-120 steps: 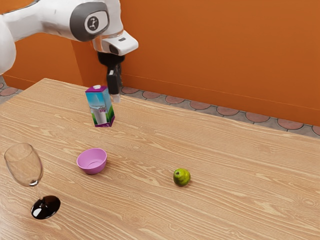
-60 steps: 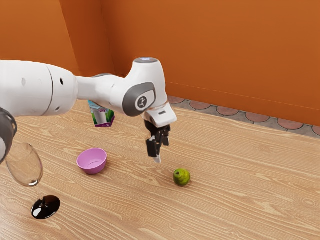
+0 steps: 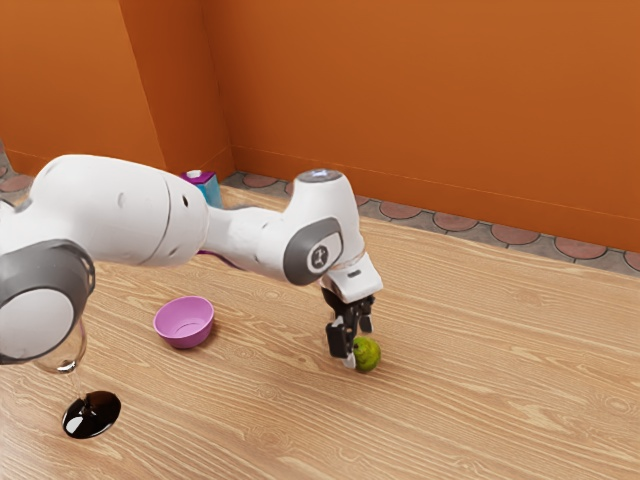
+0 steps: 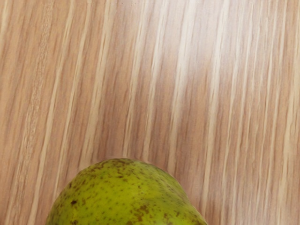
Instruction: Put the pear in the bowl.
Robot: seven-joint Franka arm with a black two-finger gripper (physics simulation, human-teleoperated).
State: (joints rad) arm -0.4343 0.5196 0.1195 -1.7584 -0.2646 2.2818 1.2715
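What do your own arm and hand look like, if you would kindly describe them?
My arm is smooth and white, with rounded segments and grey joint covers. A grey oval panel near the wrist bears a round emblem. My hand is black, with two fingers, and one fingertip looks pale.

orange wall (image 3: 430,100) stood behind, smooth and plain. toward the exterior view's left it broke at upright corners, a darker face (image 3: 170,70) set between two brighter stretches. low skirting (image 3: 480,210) in the same orange ran along its foot. between wall and table, a strip of floor (image 3: 401,211): rounded, reddish-brown paving pieces set in grey. table (image 3: 520,350) was pale wood, long wavy grain, far edge slanting down toward the exterior view's right. wrist view showed light streaks in browner wood, with a soft whitish sheen (image 4: 201,42) where light caught the surface.
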